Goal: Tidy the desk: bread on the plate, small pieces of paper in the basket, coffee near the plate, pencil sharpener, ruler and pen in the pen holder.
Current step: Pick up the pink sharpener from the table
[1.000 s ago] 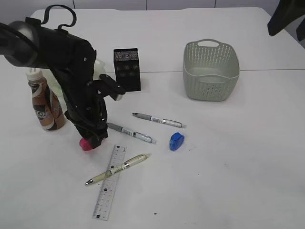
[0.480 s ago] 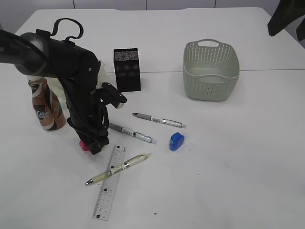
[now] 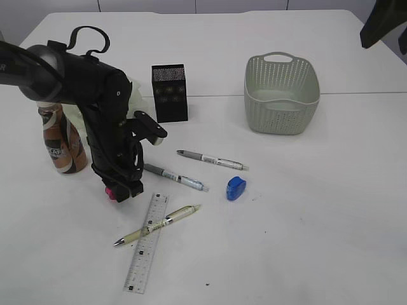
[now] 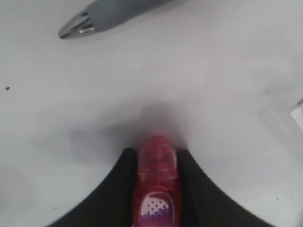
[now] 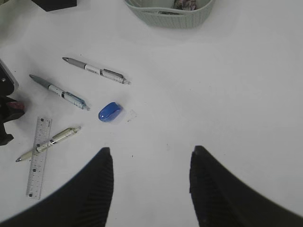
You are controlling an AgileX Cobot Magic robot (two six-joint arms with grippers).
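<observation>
My left gripper [image 3: 121,189] is down on the desk [image 3: 305,210], shut on a pink pencil sharpener [image 4: 156,184]; both black fingers press its sides. A blue pencil sharpener [image 3: 235,188] lies to the right. Two grey pens [image 3: 212,159] [image 3: 175,177] lie near it. A yellow-green pen [image 3: 159,223] lies across the clear ruler [image 3: 146,244]. The black mesh pen holder [image 3: 170,93] stands behind. The coffee [image 3: 62,140] stands left of the arm. The plate [image 3: 135,92] is mostly hidden by the arm; the bread is hidden. My right gripper [image 5: 151,153] hangs open and empty, high above the desk.
The basket [image 3: 280,95] stands at the back right, with something crumpled inside it in the right wrist view. The right arm [image 3: 381,25] shows only at the top right corner of the exterior view. Bare desk lies in front and to the right.
The left gripper sank a little onto the pink pencil sharpener and shut on it. The right arm has not moved.
</observation>
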